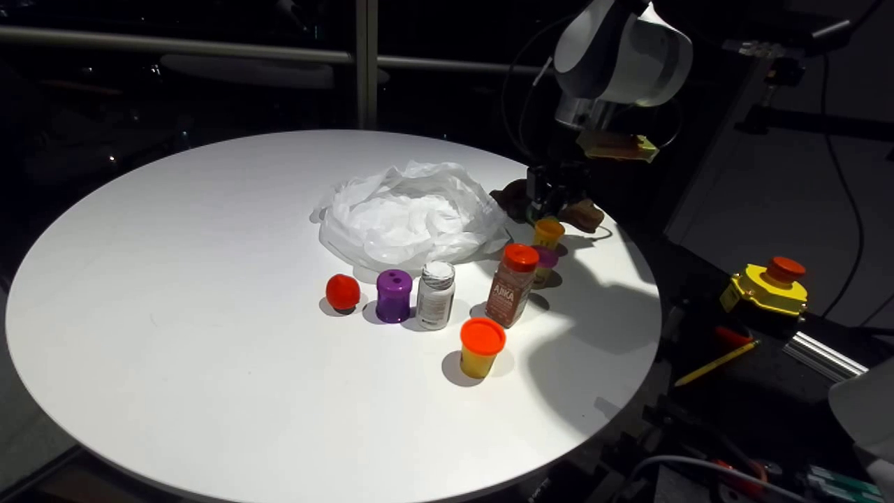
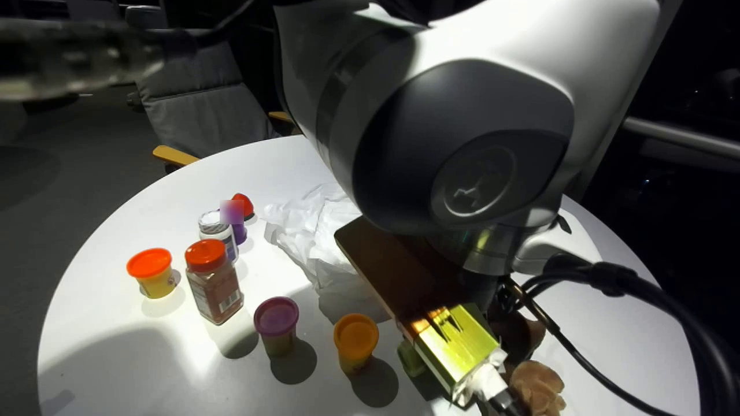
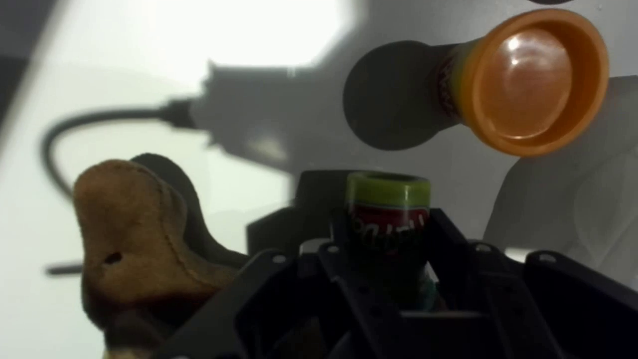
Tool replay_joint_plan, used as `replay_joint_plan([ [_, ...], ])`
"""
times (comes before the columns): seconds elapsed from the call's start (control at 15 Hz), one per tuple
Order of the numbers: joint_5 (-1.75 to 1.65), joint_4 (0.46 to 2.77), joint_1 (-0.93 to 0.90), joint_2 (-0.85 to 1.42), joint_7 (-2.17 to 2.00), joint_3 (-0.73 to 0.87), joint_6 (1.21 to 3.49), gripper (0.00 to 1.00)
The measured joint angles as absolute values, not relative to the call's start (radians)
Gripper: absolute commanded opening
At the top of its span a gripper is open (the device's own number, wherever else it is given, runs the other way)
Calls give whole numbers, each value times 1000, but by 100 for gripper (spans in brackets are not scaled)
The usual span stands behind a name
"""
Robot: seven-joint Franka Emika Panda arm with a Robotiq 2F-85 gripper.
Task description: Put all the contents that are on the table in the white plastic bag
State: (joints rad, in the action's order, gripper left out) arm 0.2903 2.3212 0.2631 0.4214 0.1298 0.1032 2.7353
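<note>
In the wrist view, green-rimmed tub [image 3: 389,199] between the jaws, seen side-on, base end pointing out past them. Around it, gripper [image 3: 390,224] with jaws snug along 2 opposite sides: clamped on the tub, by the look of it, though with the lower contact lost in shadow. Cannot tell whether lifted or touching the table [image 1: 209,363]. Probably light, stiff and smooth, so a little slippery; best held mid-body, clear of the rim.

Near the tub but apart from it, orange-lidded tub [image 3: 531,85], upright, likely just as light; take across the body below the lid. At the left of that view, beside the gripper, tan object [image 3: 127,229], plush-looking, presumably soft and squashable: grip deep, on a narrow part.

Next out, near the gripper, white plastic bag [image 1: 377,248], mouth up, walls crumpled; cannot tell about anything inside. Expect hardly any weight and no stiffness: come in from above, without brushing the edge, for fear of folding it in.

Farther round the table, all upright: purple-lidded tub [image 2: 277,323], spice jar [image 1: 510,293], red-lidded tub [image 1: 482,346], white bottle [image 1: 436,297] and purple container [image 1: 394,297]; just beside that last, red rounded object [image 1: 343,292]. Of these 6, expect most weight in the spice jar, with flat sides for a pinch, and rolling from the red rounded object, better caged low.
</note>
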Motion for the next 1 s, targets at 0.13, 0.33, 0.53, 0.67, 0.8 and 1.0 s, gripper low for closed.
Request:
replay_joint_plan([
  [0.13, 257, 2351, 231, 365, 99, 103, 2735, 19],
  [0.33, 145, 2414, 140, 242, -1, 108, 2736, 19],
  [0.53, 1, 2427, 39, 164, -108, 101, 2753, 18],
  [0.67, -72, 2414, -6, 172, -144, 94, 2832, 18],
  [0.8, -119, 2394, -28, 221, -162, 94, 2966, 17],
  [1.0, -112, 2354, -32, 347, -157, 95, 3214, 16],
])
